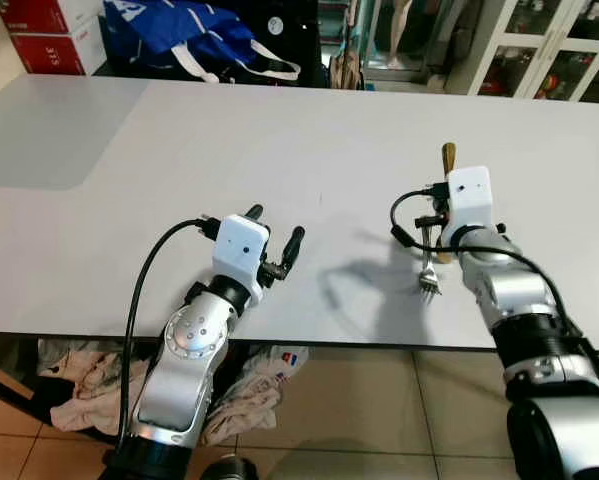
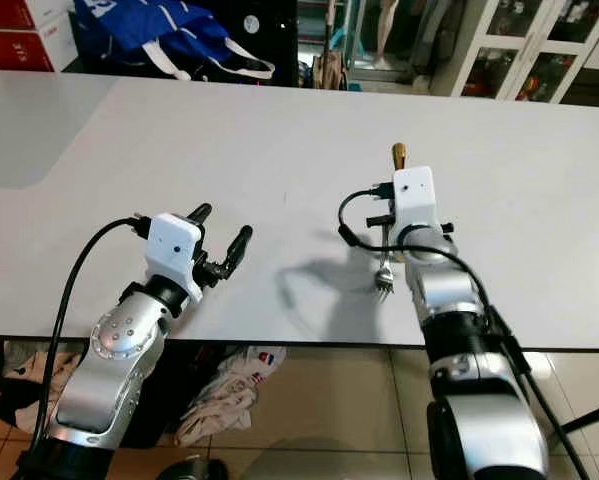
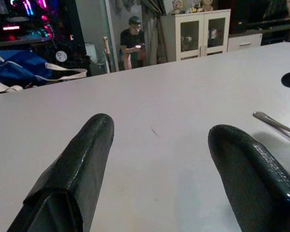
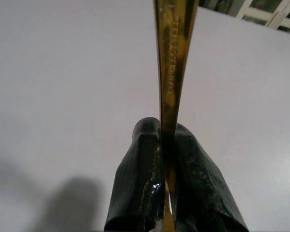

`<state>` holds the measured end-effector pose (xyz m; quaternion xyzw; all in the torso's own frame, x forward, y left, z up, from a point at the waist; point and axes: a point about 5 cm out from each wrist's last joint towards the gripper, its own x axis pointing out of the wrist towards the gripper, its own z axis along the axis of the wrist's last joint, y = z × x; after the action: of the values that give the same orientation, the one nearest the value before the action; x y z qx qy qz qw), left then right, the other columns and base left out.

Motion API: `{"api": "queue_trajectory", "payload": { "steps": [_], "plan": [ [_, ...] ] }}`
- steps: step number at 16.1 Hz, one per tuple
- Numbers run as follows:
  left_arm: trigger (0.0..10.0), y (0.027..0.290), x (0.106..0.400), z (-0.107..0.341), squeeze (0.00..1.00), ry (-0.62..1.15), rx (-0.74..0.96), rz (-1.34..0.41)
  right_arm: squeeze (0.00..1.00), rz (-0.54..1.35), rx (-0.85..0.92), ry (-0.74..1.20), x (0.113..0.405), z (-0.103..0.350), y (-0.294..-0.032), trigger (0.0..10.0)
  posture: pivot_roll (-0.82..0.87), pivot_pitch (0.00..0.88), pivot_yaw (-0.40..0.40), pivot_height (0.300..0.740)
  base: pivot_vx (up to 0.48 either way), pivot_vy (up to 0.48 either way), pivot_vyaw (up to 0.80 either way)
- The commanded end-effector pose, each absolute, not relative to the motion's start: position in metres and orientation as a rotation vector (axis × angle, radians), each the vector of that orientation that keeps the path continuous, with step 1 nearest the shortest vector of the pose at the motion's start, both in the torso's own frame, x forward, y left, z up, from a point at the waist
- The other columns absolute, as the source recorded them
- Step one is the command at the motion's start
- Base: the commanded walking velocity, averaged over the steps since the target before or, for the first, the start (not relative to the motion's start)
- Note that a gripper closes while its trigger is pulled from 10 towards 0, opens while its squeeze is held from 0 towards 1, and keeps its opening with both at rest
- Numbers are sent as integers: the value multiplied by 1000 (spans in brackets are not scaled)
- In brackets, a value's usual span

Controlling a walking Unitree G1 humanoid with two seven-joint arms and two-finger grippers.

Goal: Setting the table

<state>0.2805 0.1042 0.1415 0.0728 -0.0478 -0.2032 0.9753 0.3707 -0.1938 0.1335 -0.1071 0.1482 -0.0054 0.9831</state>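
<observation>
A gold utensil is held at the right part of the white table, and a silver fork lies on the table beside it, tines toward the near edge. My right gripper is shut on the gold utensil, and the fingers sit under the white wrist box. My left gripper hovers open near the front edge, left of the fork, with nothing between its fingers. The fork's tined end lies to the right of the left gripper.
A blue bag and red boxes stand past the table's far edge. White glass cabinets are at the back right. Crumpled cloths lie on the floor under the front edge. A person stands far behind.
</observation>
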Motion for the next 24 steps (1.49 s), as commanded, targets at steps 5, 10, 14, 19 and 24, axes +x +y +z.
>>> {"api": "queue_trajectory", "payload": {
  "steps": [5, 10, 14, 19, 24],
  "plan": [
    [10000, 101, 280, 146, 0, -110, 138, -403, 0, -28, -335, 224, 375, 148, -200, 10000, 1, 37, -28, 740, 0, 0, 0],
    [10000, 102, 279, 145, 0, -110, 133, -395, 0, -30, -344, -321, 356, 207, -168, 10000, 2, 45, -28, 740, 0, 0, 0],
    [10000, 102, 279, 146, 0, -114, 142, -396, 0, 15, -69, -343, 345, 201, -137, 10000, 1, 47, -26, 740, 0, 0, 0],
    [10000, 103, 279, 147, 0, -117, 144, -388, 0, 61, 145, -173, 341, 168, -125, 10000, 13, 49, -29, 740, 0, 0, 0],
    [10000, 113, 295, 163, 0, -129, 102, -372, 0, 195, 485, -23, 330, 151, -120, 10000, 11, 50, -26, 740, 0, 0, 0]
  ]
}}
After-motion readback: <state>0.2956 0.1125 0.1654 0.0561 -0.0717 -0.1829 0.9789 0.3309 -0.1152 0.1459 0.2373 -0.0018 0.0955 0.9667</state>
